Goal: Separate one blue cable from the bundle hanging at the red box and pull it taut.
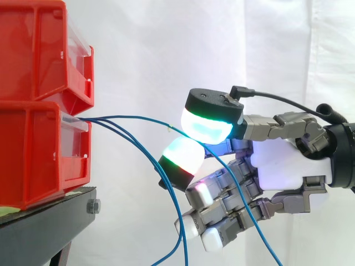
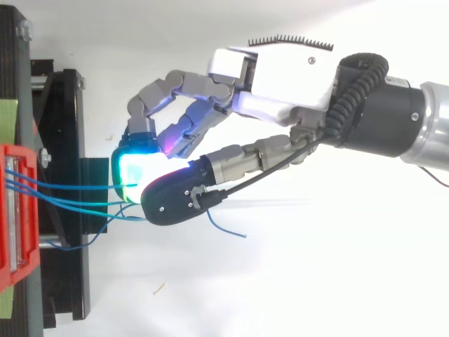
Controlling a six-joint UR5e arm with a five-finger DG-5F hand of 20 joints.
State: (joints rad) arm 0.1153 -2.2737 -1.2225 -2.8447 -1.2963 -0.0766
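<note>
Several thin blue cables come out of the front of the lower red box (image 1: 33,149), seen from above as the red box (image 2: 17,210) at the left edge. One blue cable (image 1: 133,118) runs almost level to the right into my hand (image 1: 277,166). There it passes between the glowing thumb pad (image 1: 208,124) and a green-white fingertip (image 1: 180,158), which pinch it. Its tail drops down to the right below the palm. The other cables (image 1: 161,177) hang loose beneath it. In the top view my hand (image 2: 280,84) reaches left, its pads meeting on the cables (image 2: 70,203).
A second red box (image 1: 33,50) is stacked on the lower one. Both rest on the black stand (image 1: 50,216), which also shows from above (image 2: 63,140). A white curtain hangs behind. The arm comes in from the right.
</note>
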